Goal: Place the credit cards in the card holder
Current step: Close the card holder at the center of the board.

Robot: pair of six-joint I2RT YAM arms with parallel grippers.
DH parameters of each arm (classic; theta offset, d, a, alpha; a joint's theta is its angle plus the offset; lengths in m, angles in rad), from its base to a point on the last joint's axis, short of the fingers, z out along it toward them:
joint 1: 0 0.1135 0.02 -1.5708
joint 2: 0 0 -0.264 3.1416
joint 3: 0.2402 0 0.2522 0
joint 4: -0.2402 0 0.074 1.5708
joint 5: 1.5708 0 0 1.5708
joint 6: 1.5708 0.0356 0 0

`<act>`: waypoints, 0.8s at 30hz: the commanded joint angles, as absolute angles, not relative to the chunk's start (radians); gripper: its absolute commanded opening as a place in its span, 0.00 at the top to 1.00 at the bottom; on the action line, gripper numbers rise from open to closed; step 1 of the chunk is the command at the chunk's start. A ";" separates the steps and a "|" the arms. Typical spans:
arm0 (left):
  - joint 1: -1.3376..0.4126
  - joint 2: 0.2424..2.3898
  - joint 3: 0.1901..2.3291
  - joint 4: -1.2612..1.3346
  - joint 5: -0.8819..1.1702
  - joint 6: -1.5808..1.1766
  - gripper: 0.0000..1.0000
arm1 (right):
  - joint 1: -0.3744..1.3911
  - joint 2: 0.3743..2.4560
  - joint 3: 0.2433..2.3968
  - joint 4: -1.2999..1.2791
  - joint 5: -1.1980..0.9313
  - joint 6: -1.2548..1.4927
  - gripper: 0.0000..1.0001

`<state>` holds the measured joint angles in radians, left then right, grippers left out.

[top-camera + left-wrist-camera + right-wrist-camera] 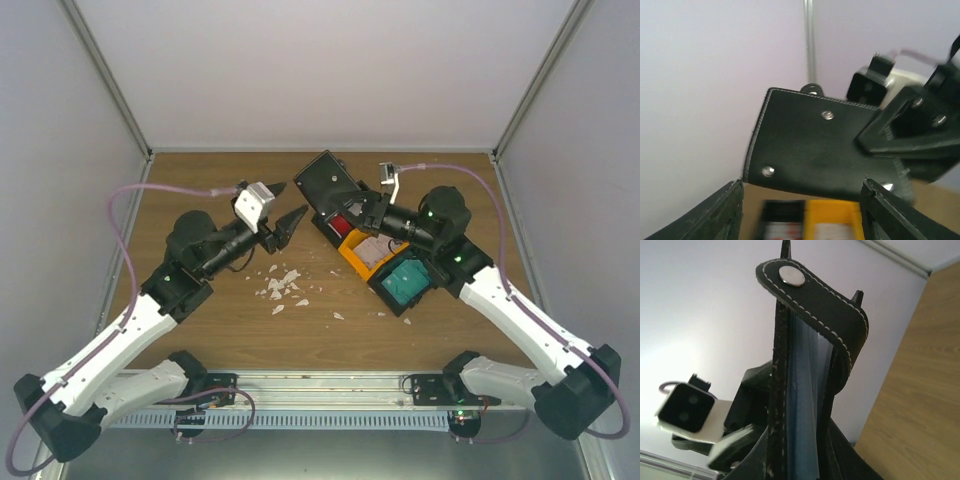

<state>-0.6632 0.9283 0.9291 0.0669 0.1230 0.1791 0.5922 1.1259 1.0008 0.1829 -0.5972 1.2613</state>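
The card holder (328, 183), a flat black wallet with metal snaps, is held up off the table at the back centre. My right gripper (362, 206) is shut on its lower edge. In the right wrist view the card holder (805, 390) stands edge-on between the jaws, its pale blue pockets showing and its snap strap folded over the top. My left gripper (290, 226) is just left of it, open, with nothing between its fingers (715, 215). The card holder (815, 150) hangs just beyond them. Other things lie in the trays below: a teal one (405, 280), a whitish one and a red one.
Three open trays sit in a diagonal row under the right arm: black (338, 226), orange (356, 256) and one holding the crumpled teal thing. Small white scraps (280, 286) litter the table's middle. Grey walls close in the back and both sides.
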 commanded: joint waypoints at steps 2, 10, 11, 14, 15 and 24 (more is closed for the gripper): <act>-0.669 0.884 0.864 0.045 0.374 -0.573 0.33 | 0.586 1.065 0.954 0.201 -0.533 1.103 0.99; -0.670 0.854 0.549 0.561 0.444 -1.033 0.26 | 0.587 1.054 0.841 0.353 -0.621 1.139 0.99; -0.670 0.866 0.546 0.583 0.447 -1.042 0.25 | 0.588 1.057 0.815 0.402 -0.639 1.165 0.99; -0.672 0.892 0.546 0.595 0.439 -1.045 0.21 | 0.606 1.069 0.753 0.490 -0.661 1.220 1.00; -0.672 0.893 0.536 0.609 0.428 -1.047 0.19 | 0.615 1.075 0.736 0.502 -0.660 1.227 0.99; -0.672 0.890 0.459 0.665 0.296 -1.078 0.33 | 0.710 1.155 0.612 0.690 -0.631 1.367 1.00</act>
<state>-0.6666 0.8921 0.4812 0.5705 0.3622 -1.0542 0.6693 1.1259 0.6617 0.5030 -0.6338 1.2732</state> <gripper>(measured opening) 0.734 0.134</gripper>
